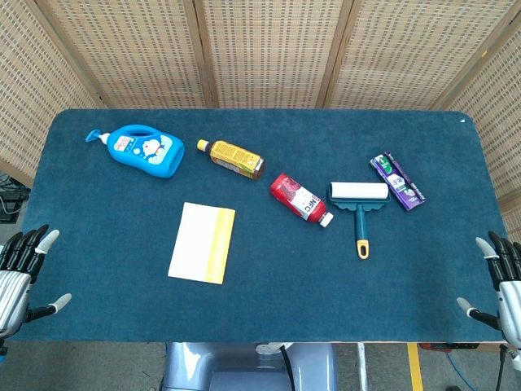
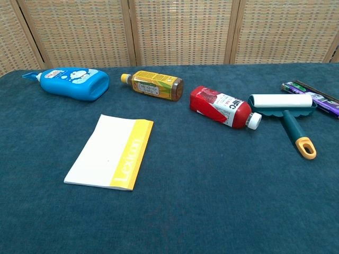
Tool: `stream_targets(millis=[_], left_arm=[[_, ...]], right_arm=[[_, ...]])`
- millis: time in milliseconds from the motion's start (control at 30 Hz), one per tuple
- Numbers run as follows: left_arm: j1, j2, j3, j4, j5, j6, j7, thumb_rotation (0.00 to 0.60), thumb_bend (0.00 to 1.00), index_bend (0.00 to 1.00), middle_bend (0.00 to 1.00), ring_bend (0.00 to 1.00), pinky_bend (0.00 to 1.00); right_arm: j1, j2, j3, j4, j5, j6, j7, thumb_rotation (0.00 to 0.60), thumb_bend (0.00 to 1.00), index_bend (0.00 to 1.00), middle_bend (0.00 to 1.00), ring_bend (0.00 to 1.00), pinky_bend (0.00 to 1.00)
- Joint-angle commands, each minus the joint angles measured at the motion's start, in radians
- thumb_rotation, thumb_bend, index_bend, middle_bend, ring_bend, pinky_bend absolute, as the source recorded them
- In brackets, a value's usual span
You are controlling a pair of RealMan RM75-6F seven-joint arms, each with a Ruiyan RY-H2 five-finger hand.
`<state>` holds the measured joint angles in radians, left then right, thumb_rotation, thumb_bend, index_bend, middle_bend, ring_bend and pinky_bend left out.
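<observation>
My left hand point(image 1: 23, 273) hangs at the table's near left edge, fingers spread, holding nothing. At the near right edge my right hand point(image 1: 498, 285) is likewise spread and empty. Neither shows in the chest view. Nearest the left hand lies a white and yellow booklet point(image 1: 202, 243) point(image 2: 110, 153). A teal lint roller point(image 1: 359, 204) point(image 2: 286, 108) with an orange-tipped handle lies to the right of the booklet. A red bottle point(image 1: 299, 198) point(image 2: 221, 107), a yellow tea bottle point(image 1: 234, 158) point(image 2: 153, 85) and a blue detergent bottle point(image 1: 145, 150) point(image 2: 71, 82) lie on their sides further back.
A purple packet point(image 1: 397, 180) point(image 2: 312, 94) lies at the right rear. The dark blue table cloth point(image 1: 269, 301) covers the whole top. Wicker screens point(image 1: 269, 49) stand behind the table.
</observation>
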<state>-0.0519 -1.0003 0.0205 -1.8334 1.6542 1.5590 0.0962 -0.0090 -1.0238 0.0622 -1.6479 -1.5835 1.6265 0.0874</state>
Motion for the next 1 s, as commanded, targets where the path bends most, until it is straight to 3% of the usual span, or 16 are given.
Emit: stream_targets(millis=[33, 367, 433, 467, 500, 533, 567, 600, 633, 700, 767, 933, 1000], left_arm=[[0.000, 0.000, 0.000, 0.000, -0.001, -0.001, 0.001, 0.600, 0.00, 0.00, 0.00, 0.00, 0.00], [-0.016, -0.032, -0.016, -0.001, 0.006, -0.011, 0.019, 0.600, 0.00, 0.00, 0.00, 0.00, 0.00], [-0.046, -0.079, -0.045, 0.012, 0.001, -0.028, 0.024, 0.600, 0.00, 0.00, 0.14, 0.15, 0.12], [-0.064, -0.099, -0.050, 0.016, -0.008, -0.057, 0.012, 0.600, 0.03, 0.00, 0.32, 0.34, 0.28], [-0.086, -0.119, -0.058, 0.022, -0.013, -0.087, -0.006, 0.600, 0.09, 0.00, 0.53, 0.54, 0.50], [-0.114, -0.145, -0.069, 0.030, -0.033, -0.129, -0.023, 0.600, 0.15, 0.00, 0.66, 0.66, 0.64], [-0.132, -0.158, -0.074, 0.030, -0.055, -0.163, -0.023, 0.600, 0.29, 0.00, 0.80, 0.78, 0.85], [-0.151, -0.167, -0.078, 0.021, -0.083, -0.207, -0.017, 0.600, 0.36, 0.00, 0.85, 0.83, 0.91], [-0.163, -0.171, -0.081, 0.014, -0.099, -0.232, -0.011, 0.600, 0.50, 0.00, 0.92, 0.90, 0.98], [-0.216, -0.181, -0.091, -0.016, -0.168, -0.343, 0.013, 0.600, 0.75, 0.00, 0.97, 0.94, 1.00], [-0.283, -0.203, -0.115, -0.038, -0.269, -0.467, 0.043, 0.600, 0.86, 0.00, 0.98, 0.95, 1.00], [-0.421, -0.223, -0.158, -0.073, -0.544, -0.722, 0.044, 0.600, 0.91, 0.00, 0.98, 0.96, 1.00], [-0.456, -0.224, -0.167, -0.069, -0.612, -0.776, 0.032, 0.600, 0.91, 0.00, 0.98, 0.96, 1.00]], right_arm=[[0.001, 0.000, 0.000, 0.000, 0.000, -0.001, 0.000, 0.600, 0.00, 0.00, 0.00, 0.00, 0.00], [0.002, -0.003, 0.000, -0.005, 0.000, -0.005, -0.014, 0.600, 0.00, 0.00, 0.00, 0.00, 0.00], [0.004, -0.004, 0.001, -0.005, 0.005, -0.009, -0.014, 0.600, 0.00, 0.00, 0.00, 0.00, 0.00], [0.004, -0.004, 0.002, -0.004, 0.009, -0.012, -0.013, 0.600, 0.00, 0.00, 0.00, 0.00, 0.00], [0.005, -0.004, 0.003, -0.003, 0.012, -0.015, -0.013, 0.600, 0.00, 0.00, 0.00, 0.00, 0.00], [0.006, -0.004, 0.004, -0.002, 0.015, -0.018, -0.012, 0.600, 0.00, 0.00, 0.00, 0.00, 0.00], [0.008, -0.004, 0.005, -0.002, 0.017, -0.020, -0.012, 0.600, 0.00, 0.00, 0.00, 0.00, 0.00], [0.008, -0.005, 0.005, -0.001, 0.019, -0.022, -0.012, 0.600, 0.00, 0.00, 0.00, 0.00, 0.00], [0.009, -0.005, 0.005, -0.001, 0.020, -0.024, -0.013, 0.600, 0.00, 0.00, 0.00, 0.00, 0.00], [0.012, -0.007, 0.007, 0.000, 0.026, -0.032, -0.017, 0.600, 0.00, 0.00, 0.00, 0.00, 0.00], [0.016, -0.010, 0.008, 0.002, 0.033, -0.042, -0.021, 0.600, 0.00, 0.00, 0.00, 0.00, 0.00], [0.021, -0.014, 0.009, 0.005, 0.043, -0.055, -0.029, 0.600, 0.00, 0.00, 0.00, 0.00, 0.00], [0.022, -0.015, 0.009, 0.006, 0.044, -0.056, -0.029, 0.600, 0.00, 0.00, 0.00, 0.00, 0.00]])
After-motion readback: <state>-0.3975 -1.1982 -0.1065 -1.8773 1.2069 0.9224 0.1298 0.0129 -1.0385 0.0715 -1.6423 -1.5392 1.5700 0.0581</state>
